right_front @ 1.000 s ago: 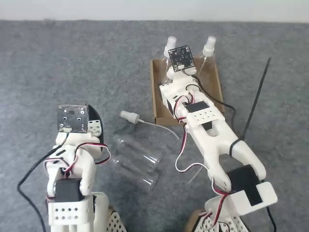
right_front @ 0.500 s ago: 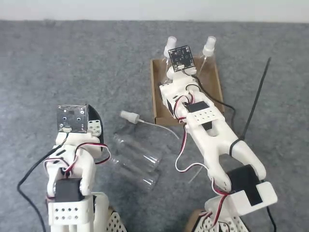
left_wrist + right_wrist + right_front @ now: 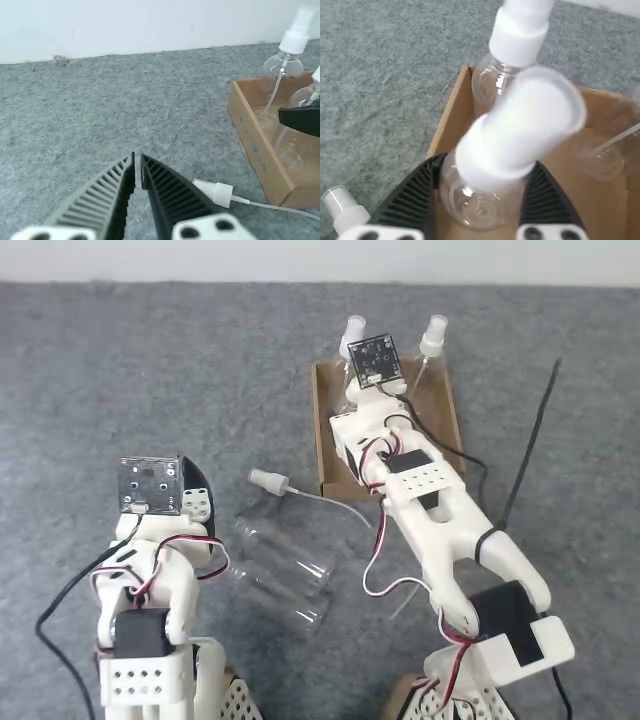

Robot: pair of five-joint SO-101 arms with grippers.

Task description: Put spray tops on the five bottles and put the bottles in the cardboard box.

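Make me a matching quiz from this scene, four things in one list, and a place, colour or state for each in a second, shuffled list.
Things:
1. left gripper
2. right gripper
3. loose spray top
4. box

Matches:
A. lying on the carpet
B. clamped on a capped bottle
C. shut, empty
D. brown

Pairs: 1-C, 2-B, 3-A, 4-D
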